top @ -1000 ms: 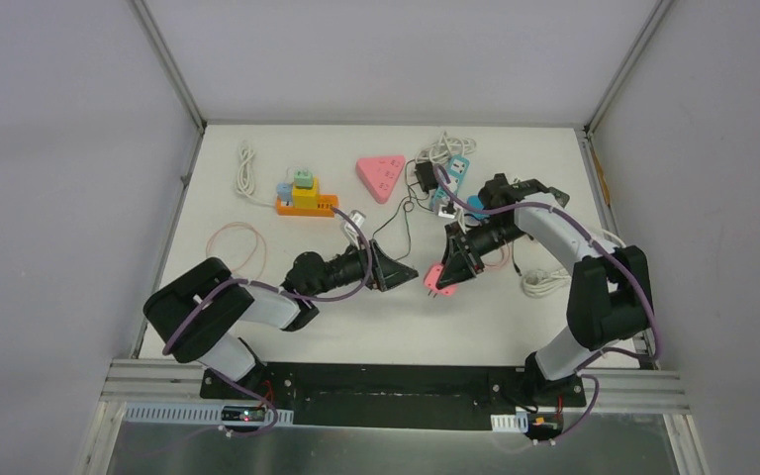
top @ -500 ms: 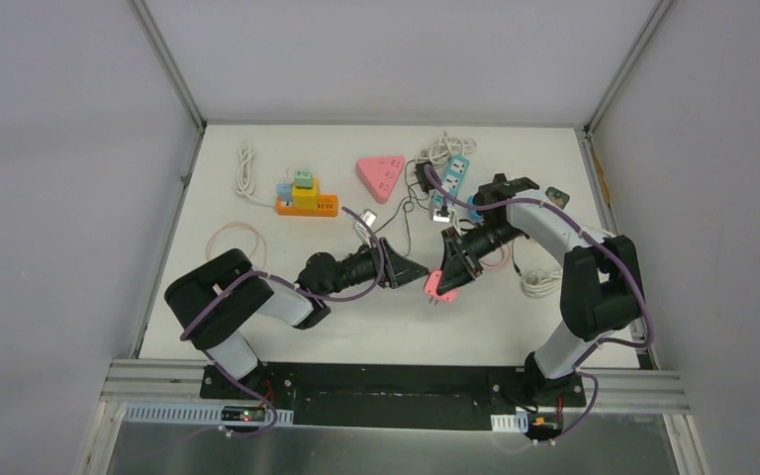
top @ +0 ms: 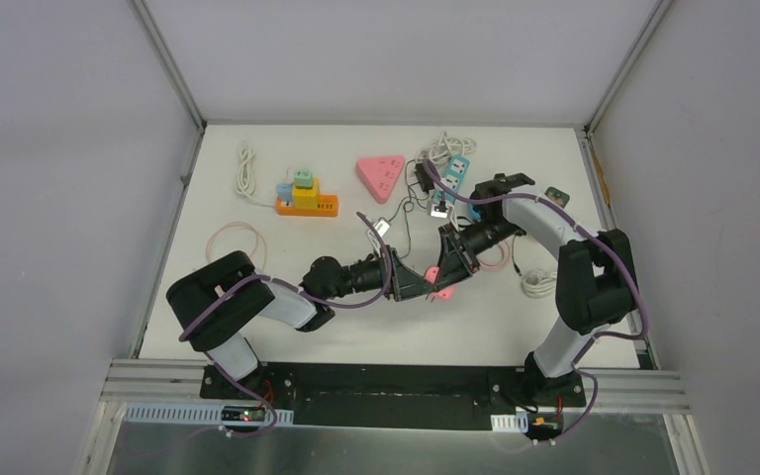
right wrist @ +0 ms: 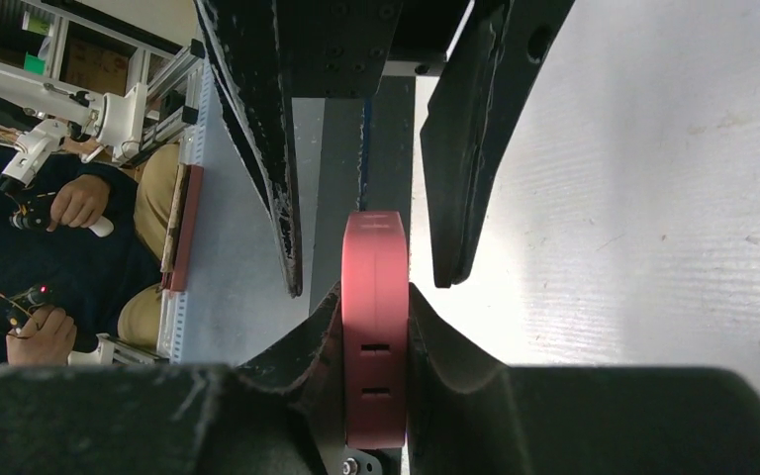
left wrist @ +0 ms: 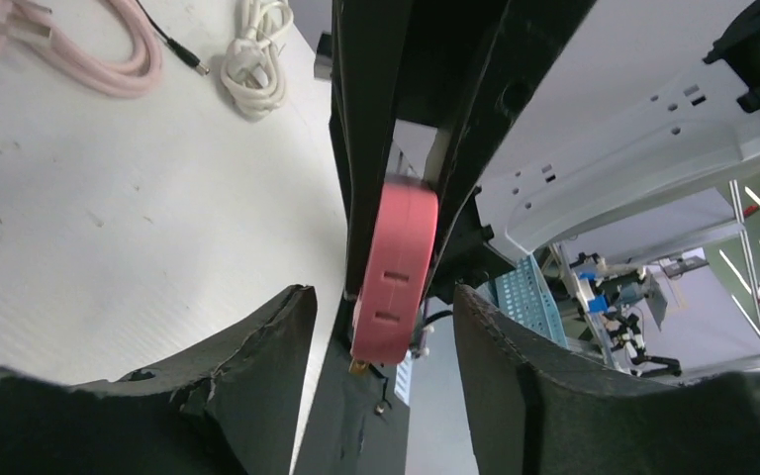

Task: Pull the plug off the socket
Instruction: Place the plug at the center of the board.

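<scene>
The pink plug [top: 443, 291] hangs above the middle of the table [top: 485, 332], clear of its surface; the right gripper [top: 452, 261] pinches it flat side to flat side, and in the right wrist view the two pads press straight against the plug [right wrist: 374, 327], whose edge shows two slots; the left gripper [top: 422, 284] meets it from the other side with its fingers spread, one on each flank; in the left wrist view a gap shows between each finger and the plug [left wrist: 394, 267], so there is no contact, and a brass pin sticks out at the plug's lower end.

Further back on the table an orange socket strip [top: 307, 207] holds a yellow block [top: 304, 194] with a small green cube on top; a pink triangular socket [top: 381, 176] lies apart from it; a blue socket strip [top: 455, 178] sits among tangled black and white cords; a coiled white cable [top: 247, 170] lies at the far left, a thin pink cable loop [top: 236, 242] nearer, and another white cable [top: 534, 284] at the right.
</scene>
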Available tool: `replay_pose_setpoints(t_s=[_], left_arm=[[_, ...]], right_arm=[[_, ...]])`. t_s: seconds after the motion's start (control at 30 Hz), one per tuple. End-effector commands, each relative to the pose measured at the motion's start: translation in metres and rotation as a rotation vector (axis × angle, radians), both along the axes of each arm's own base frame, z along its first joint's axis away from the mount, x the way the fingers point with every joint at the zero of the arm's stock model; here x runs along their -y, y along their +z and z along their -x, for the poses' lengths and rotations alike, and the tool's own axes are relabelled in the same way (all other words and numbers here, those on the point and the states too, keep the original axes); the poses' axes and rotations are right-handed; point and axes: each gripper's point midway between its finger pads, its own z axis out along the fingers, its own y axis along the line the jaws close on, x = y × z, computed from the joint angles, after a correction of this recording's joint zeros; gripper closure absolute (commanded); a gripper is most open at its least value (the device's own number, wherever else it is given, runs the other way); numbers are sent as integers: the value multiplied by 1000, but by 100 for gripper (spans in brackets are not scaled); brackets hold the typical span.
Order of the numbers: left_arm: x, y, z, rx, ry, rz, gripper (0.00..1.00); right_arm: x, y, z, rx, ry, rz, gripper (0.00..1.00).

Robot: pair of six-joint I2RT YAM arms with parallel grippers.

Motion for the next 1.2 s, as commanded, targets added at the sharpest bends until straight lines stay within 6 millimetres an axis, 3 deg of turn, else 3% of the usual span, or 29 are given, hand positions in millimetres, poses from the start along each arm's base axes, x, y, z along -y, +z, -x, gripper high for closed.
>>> replay_pose_setpoints(t_s=[0.0, 0.2, 0.33, 0.6, 1.17], left_arm=[[-7, 16, 13, 87, -30, 41, 44], [-8, 12, 11, 80, -17, 35, 52], [-9, 16, 10, 83, -6, 43, 66], [-11, 18, 9, 82, 10, 50, 57], [-5, 21, 13, 52, -39, 59, 65]], right_arm=[[-10, 19, -7, 34, 1, -95, 100], [-10, 20, -6, 31, 6, -103, 100], [-10, 20, -4, 29, 9, -103, 100], [-9, 21, -1, 18, 24, -112, 100], [-8, 19, 0, 12, 34, -113, 100]])
